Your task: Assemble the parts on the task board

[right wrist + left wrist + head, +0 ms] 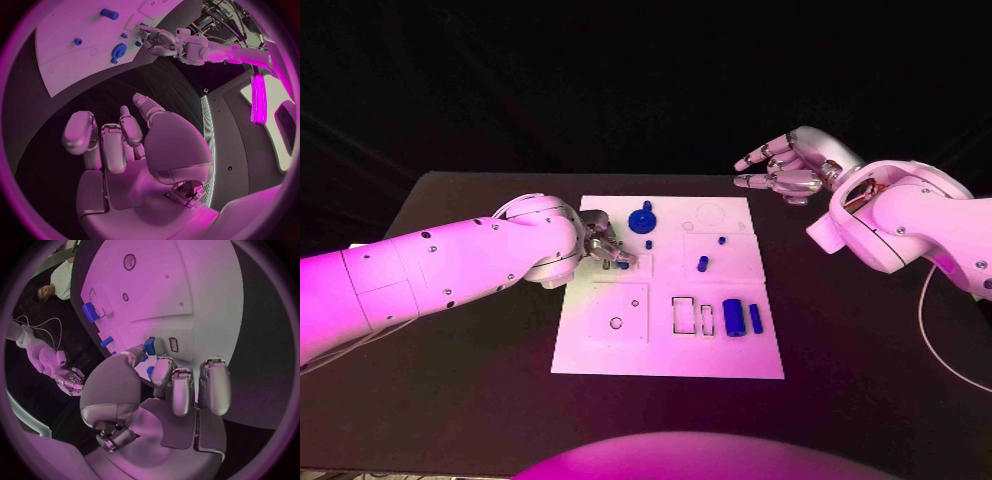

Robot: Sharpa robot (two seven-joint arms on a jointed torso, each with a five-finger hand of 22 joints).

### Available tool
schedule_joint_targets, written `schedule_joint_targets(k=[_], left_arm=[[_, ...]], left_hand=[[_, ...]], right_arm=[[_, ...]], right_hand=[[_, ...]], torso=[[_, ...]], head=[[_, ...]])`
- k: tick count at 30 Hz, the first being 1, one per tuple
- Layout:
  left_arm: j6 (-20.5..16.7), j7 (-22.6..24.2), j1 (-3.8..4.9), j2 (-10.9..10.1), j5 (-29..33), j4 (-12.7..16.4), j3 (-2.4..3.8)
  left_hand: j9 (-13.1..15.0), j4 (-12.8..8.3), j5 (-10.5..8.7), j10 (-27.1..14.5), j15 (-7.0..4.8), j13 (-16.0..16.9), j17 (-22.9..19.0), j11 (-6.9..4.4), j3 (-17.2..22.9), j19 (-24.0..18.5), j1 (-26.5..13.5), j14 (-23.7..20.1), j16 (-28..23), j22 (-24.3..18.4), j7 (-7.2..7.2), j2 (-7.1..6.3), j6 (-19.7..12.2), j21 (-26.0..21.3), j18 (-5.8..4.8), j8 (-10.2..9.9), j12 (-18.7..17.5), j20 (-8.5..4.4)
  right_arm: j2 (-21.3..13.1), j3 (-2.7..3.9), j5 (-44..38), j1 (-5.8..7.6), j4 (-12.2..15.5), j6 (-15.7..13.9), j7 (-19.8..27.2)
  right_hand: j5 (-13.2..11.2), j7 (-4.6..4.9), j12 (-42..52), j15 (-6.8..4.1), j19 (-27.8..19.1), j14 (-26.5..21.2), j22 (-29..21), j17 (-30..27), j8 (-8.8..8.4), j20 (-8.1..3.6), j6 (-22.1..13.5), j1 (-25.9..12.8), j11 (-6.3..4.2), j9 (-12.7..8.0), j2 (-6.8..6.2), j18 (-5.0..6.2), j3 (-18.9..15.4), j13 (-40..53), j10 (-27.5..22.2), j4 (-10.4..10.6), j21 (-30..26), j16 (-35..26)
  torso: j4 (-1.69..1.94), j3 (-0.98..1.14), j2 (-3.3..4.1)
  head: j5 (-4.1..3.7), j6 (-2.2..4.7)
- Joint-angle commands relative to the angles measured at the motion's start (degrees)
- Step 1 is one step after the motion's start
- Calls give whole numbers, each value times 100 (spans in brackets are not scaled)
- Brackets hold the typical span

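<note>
The white task board point(668, 355) is seen lying at the middle of the black table point(459, 400), with blue parts spread over its far and right portions. No brand, label or readable writing can be made out on the board or the arms. The left hand point(604, 247) is held over the board's left edge, and in the left wrist view a small blue part point(149, 345) is shown pinched between its thumb and a finger, just above the board surface; that part is also visible just below the fingertips in the head view. The right hand point(788, 165) is raised beyond the board's far right corner, well apart from it, its fingers loosely spread with nothing grasped. A round blue gear-like part point(642, 220) and a blue cylinder point(733, 317) are seen resting on the board.
</note>
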Motion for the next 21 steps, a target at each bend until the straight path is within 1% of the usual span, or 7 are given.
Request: schedule_joint_targets(k=[1, 11, 14, 21], left_arm=[[97, -91, 5, 10, 23, -25, 0], [-12, -125, 6, 27, 23, -73, 0], [-38, -128, 6, 30, 26, -78, 0], [-127, -89, 6, 35, 112, -63, 0]], left_hand=[[-19, 106, -1, 52, -33, 17, 1505, 8, -212, 265, -94, 584, 14, 653, 0, 25, 48, 39, -113, -30, 27, -35], [-61, 369, -8, 70, -41, 47, 1505, 5, -790, 272, -212, 584, 14, 679, -7, 135, 63, 42, -115, -32, 23, -46], [-70, 396, -12, 77, -47, 62, 1505, 2, -977, 277, -274, 584, 14, 692, -7, 168, 67, 47, -118, -30, 28, -50], [-88, 410, -14, 89, -51, 89, 1505, -2, -1384, 284, -424, 584, 14, 715, -11, 295, 74, 53, -121, -22, 34, -56]], right_arm=[[-3, 2, 15, -2, 11, 66, 50], [-7, 2, 51, -1, 12, 30, 75], [-6, 2, 65, -1, 9, 16, 87], [5, 2, 76, -1, -6, 23, 98]], right_hand=[[26, 1, -39, -26, -37, 329, -11, 230, 21, 1, 3, 5, -10, 7, 2, 44, 19, -6, -29, 1, -30, -28], [6, 6, -63, -24, -61, 322, -64, 201, 19, 1, -5, -23, -6, 8, -7, 54, 6, -26, -43, 21, -62, -51], [-28, 7, -67, -23, -63, 322, -71, 203, 18, 2, -10, -39, -5, 10, -9, 54, -1, -32, -45, 34, -69, -52], [-37, 7, -72, -23, -68, 320, -84, 196, 17, 2, -12, -43, -4, 10, -9, 57, -3, -36, -48, 38, -77, -57]], torso=[[-2, 0, 1], [2, -3, -1], [4, -3, 0], [3, -3, -1]], head=[[-5, 14], [-6, 10], [-5, 10], [-3, 10]])
